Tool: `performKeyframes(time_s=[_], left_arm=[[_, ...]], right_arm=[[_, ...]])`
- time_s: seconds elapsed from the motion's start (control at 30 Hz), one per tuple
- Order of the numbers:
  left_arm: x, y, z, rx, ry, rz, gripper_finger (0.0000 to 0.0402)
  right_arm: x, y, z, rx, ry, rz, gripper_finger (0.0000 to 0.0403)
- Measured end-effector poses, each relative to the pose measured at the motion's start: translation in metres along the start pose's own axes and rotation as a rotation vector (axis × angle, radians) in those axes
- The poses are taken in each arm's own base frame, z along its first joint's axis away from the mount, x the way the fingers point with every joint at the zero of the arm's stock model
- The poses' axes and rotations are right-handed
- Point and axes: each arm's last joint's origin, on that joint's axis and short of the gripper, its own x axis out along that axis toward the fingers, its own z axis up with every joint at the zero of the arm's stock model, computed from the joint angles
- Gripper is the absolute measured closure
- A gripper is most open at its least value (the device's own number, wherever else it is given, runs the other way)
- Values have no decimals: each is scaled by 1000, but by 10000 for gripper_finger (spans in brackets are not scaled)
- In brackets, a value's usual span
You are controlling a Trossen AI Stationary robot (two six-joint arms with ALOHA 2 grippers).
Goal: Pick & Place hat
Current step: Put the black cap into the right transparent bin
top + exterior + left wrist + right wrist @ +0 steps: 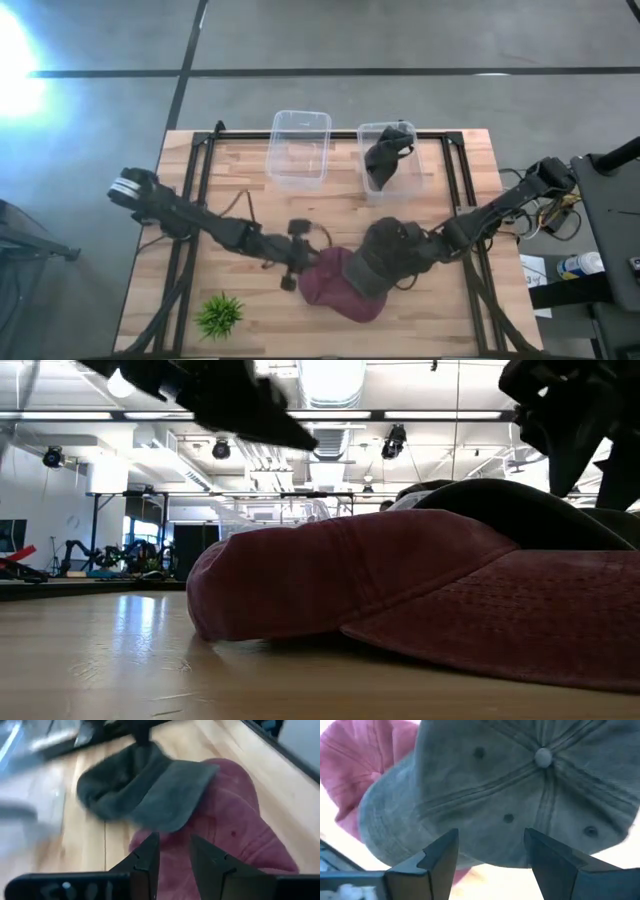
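Note:
A dark red cap (338, 288) lies on the table near its near edge, also seen in the low view (330, 580). A dark grey cap (385, 250) rests partly on top of it (520, 510). My left gripper (172, 845) is open, just left of the red cap (230, 825), with its fingers over that cap's edge. My right gripper (492, 842) is open and hovers over the grey cap's crown (520, 785), near the top button (543, 756). I cannot tell whether either gripper touches a cap.
Two clear plastic bins stand at the table's far side. The left one (300, 148) is bare and the right one (412, 175) holds a black cap (385, 155). A small green plant (220, 315) sits near the left near corner. Black frame rails (195, 190) run along the table's sides.

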Motion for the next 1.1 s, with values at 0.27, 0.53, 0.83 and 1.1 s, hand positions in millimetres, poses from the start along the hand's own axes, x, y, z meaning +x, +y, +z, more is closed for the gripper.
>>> performKeyframes(time_s=[0.27,0.53,0.83,1.1], left_arm=[[62,-20,19,198,74,65,303],[106,-34,30,242,225,32,303],[115,-40,43,218,231,114,303],[123,-33,44,166,159,223,303]], right_arm=[[5,-8,1,-77,-2,-24,184],[6,-6,1,-132,1,-8,184],[6,-3,-1,-181,19,30,184],[21,-4,-5,-166,114,174,184]])
